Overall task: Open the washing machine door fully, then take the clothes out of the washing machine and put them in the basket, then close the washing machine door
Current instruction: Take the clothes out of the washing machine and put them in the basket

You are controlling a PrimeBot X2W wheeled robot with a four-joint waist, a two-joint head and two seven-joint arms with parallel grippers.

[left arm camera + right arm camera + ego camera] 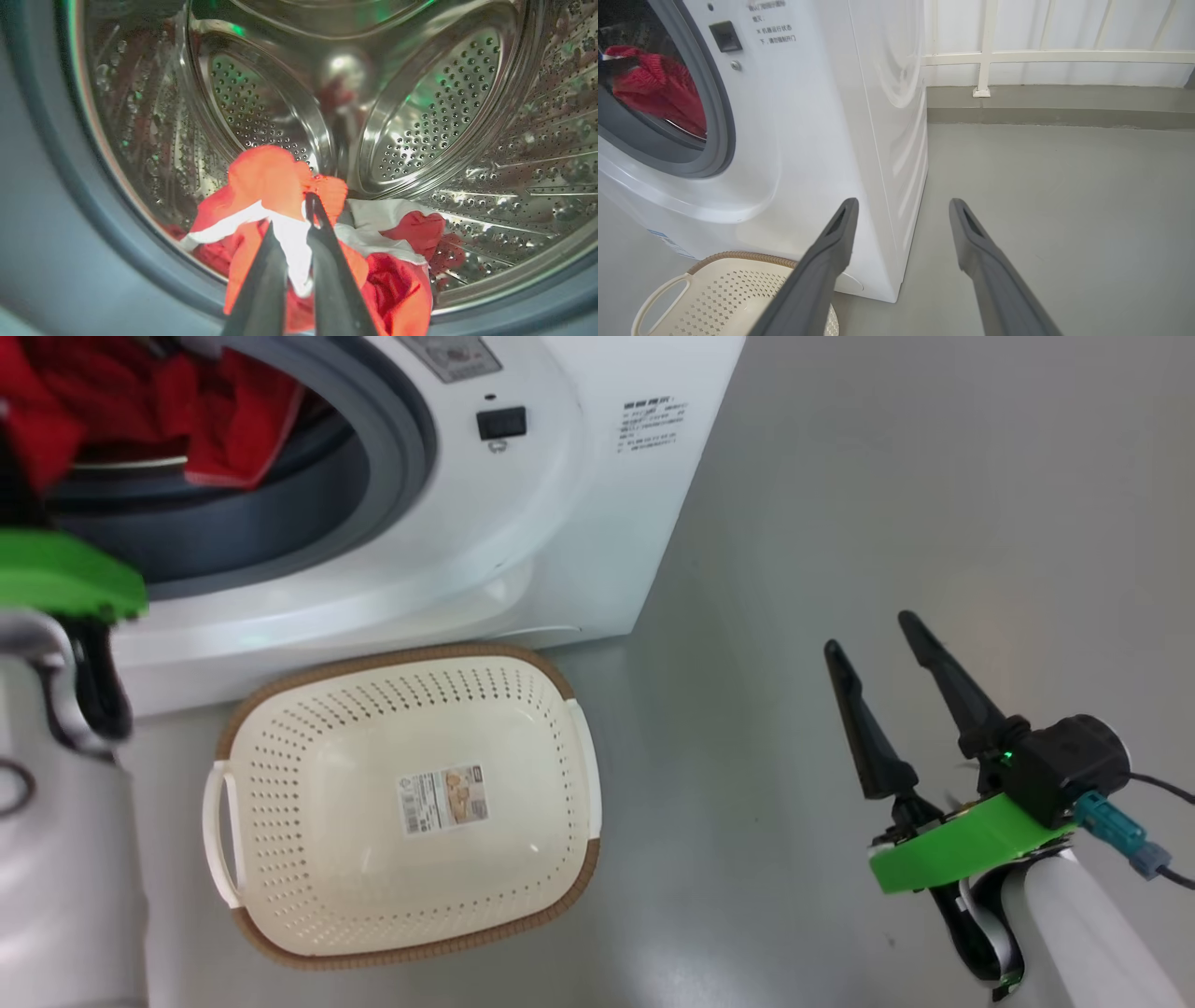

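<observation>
**STATUS: UNLOADING UNDER WAY, BASKET EMPTY, DOOR CLOSING NOT YET DUE**

**1. Grippers (nearest)**
- Left gripper (294,210): closed on a red-and-white fold of the clothes (261,182), with white fabric pinched between the two fingers. Located bottom centre of the left wrist view, inside the drum (420,93).
- Right gripper (868,633): fingers spread apart, holding nothing. Located lower right of the head view, over bare floor (840,476), well apart from the load.

**2. Basket** (308,784)
- Lower centre-left of the head view, on the floor just in front of the washing machine (579,523).
- Holds no garment; paper label on the bottom fully exposed.

**3. Machine and load**
- Upper left of the head view. Opening uncovered, grey rubber ring (392,457) exposed.
- Clothes piled low in the drum, close to the mouth.

**4. Progress (judged)**
- Done: opening of the washing machine door, to go by the uncovered mouth. Cannot tell whether it is swung fully back.
- In hand: the first pull on the pile.
- Left: lift out, carry down to the basket, release, repeat for any remainder, then close the door.

**5. Surroundings and obstructions**
- Rubber ring lip between pile and basket: likely snag point for trailing fabric.
- Black latch socket (501,423) right of the opening: keep fabric clear.
- White railing (985,56) along the far wall, top of the right wrist view: well apart, no hindrance.
</observation>
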